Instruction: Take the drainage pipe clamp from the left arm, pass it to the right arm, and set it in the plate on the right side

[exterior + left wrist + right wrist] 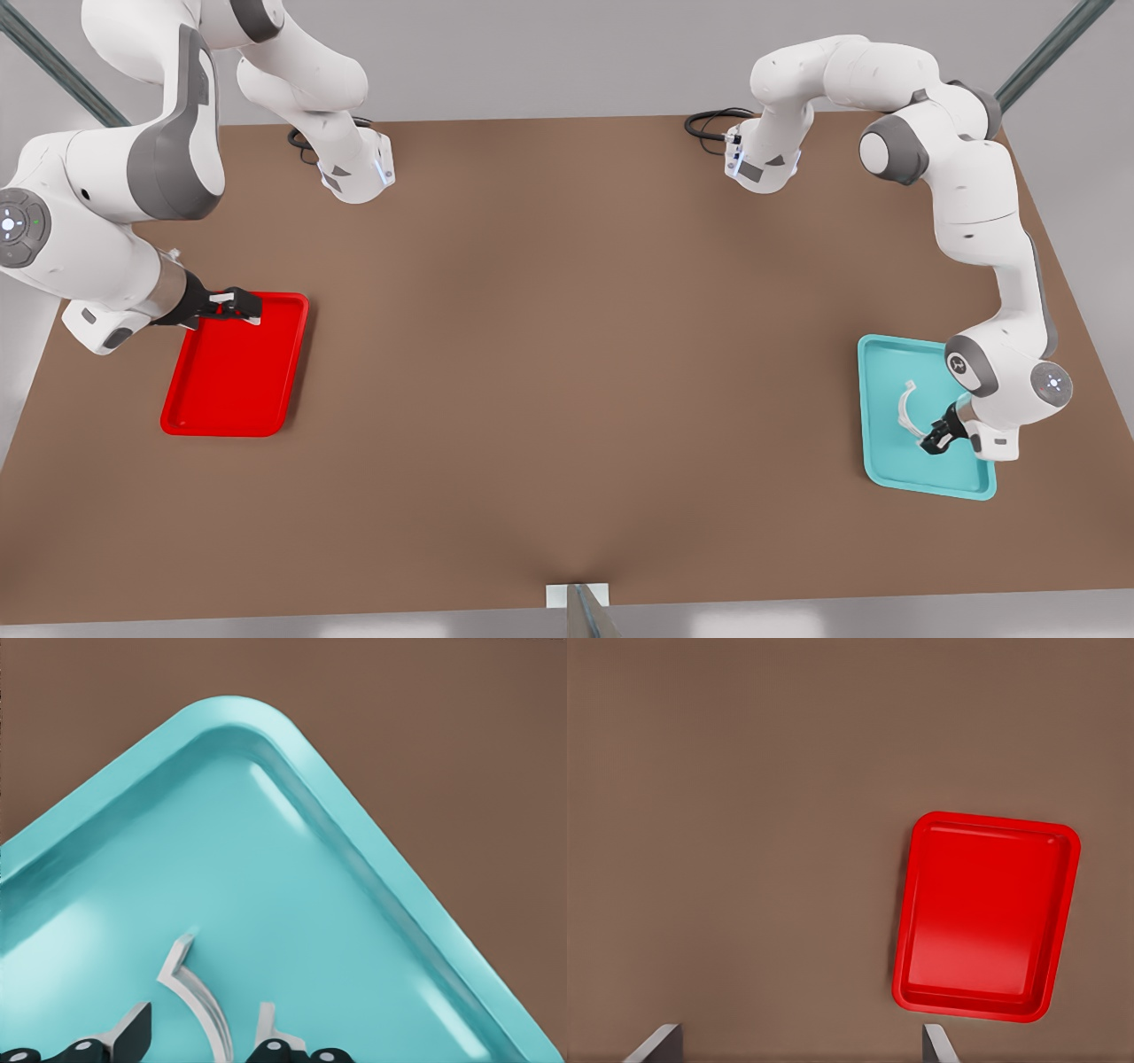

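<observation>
The drainage pipe clamp (905,406), a thin white half-ring, lies in the teal tray (921,470) at the front view's right. My left gripper (935,436) is low over that tray, open. In the left wrist view the clamp (190,985) curves up between the fingers (133,1032) without being pinched. The plate (235,381), a bright red tray, sits at the front view's left with nothing in it. My right gripper (239,306) hovers above its far edge, open. In the right wrist view its spread fingers (660,1041) frame bare table beside the plate (983,921).
The brown table (567,354) stretches between the two trays. Both arm bases (359,168) stand at the far edge with black cables (709,124). A small white bracket (576,595) sits at the near edge.
</observation>
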